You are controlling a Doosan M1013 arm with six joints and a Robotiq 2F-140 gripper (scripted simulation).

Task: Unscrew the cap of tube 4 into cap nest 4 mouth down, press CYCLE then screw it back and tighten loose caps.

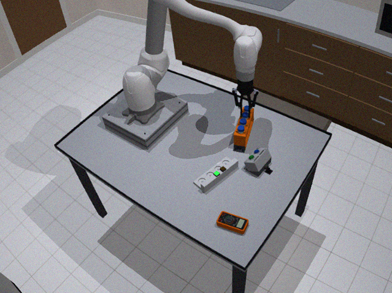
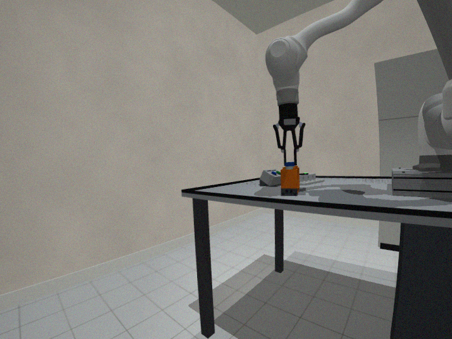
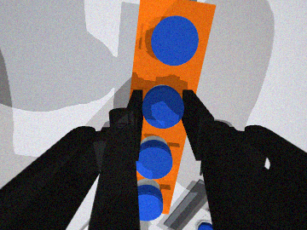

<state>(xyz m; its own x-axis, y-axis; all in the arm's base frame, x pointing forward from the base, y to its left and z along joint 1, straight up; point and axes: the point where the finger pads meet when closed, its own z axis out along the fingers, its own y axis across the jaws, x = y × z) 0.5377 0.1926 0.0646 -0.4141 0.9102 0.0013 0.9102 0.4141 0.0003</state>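
Observation:
The orange decapping station (image 1: 244, 130) stands on the table with four blue-capped tubes in a row. My gripper (image 1: 245, 108) points straight down over its far end. In the wrist view my gripper (image 3: 162, 105) has both fingers against the sides of the second cap from the far end, the cap of tube 2 (image 3: 163, 107), and is shut on it. The other three caps sit on their tubes. In the exterior view the fingertips (image 2: 290, 162) reach down to the cap on top of the station (image 2: 290, 179). The cap tray (image 1: 216, 174) shows a lit green lamp (image 1: 216, 173) and empty nests.
The key housing (image 1: 258, 161) with the blue key (image 1: 255, 150) and the green key (image 1: 250, 156) stands just in front of the station. An orange multimeter (image 1: 232, 222) lies near the front table edge. The arm's base plate (image 1: 146, 122) is at the back left.

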